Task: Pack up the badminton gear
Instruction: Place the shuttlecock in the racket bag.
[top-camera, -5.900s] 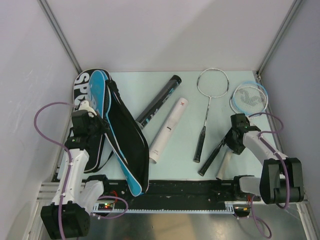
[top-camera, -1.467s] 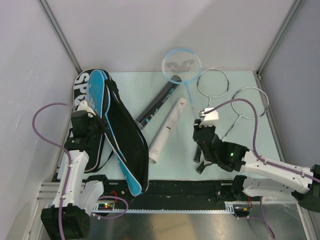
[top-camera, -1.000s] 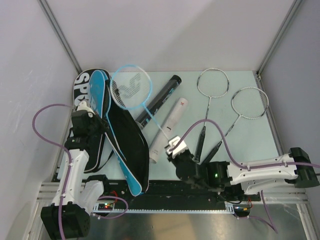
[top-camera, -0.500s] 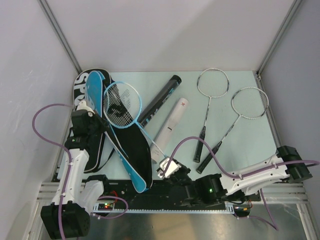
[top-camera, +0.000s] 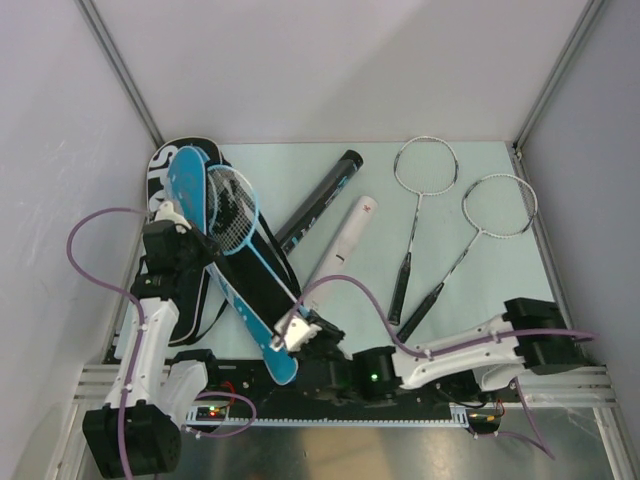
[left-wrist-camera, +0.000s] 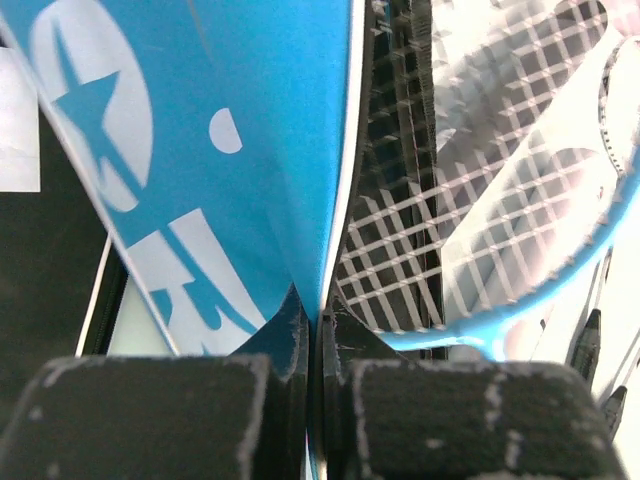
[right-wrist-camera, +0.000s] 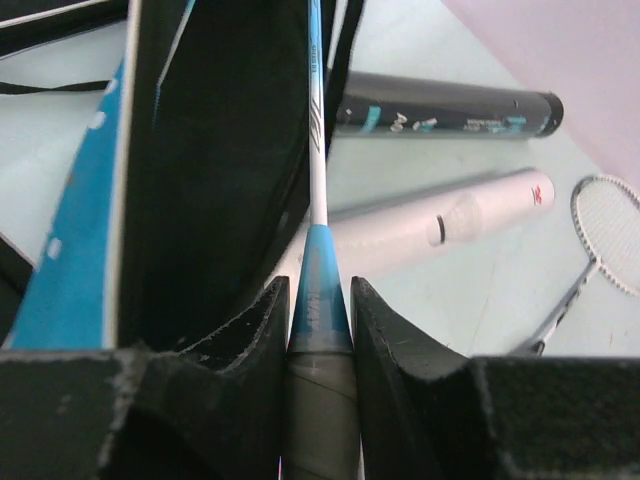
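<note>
My right gripper is shut on the grey handle of the blue racket, low at the near edge. The racket's head lies in the open mouth of the blue and black "SPORT" cover, under its raised blue flap. My left gripper is shut on the edge of that flap and holds it up; the racket strings show beside it. The black tube and the white tube lie mid-table. Two silver rackets lie at the right. No shuttlecock shows.
A second black cover lies under the open one against the left wall. My right arm stretches along the near rail. Grey walls close the table on three sides. A purple cable loops over the near table.
My right arm has swung from the far right to the near left with the blue racket, and its head has slid into the cover's mouth. The left arm has held still.
</note>
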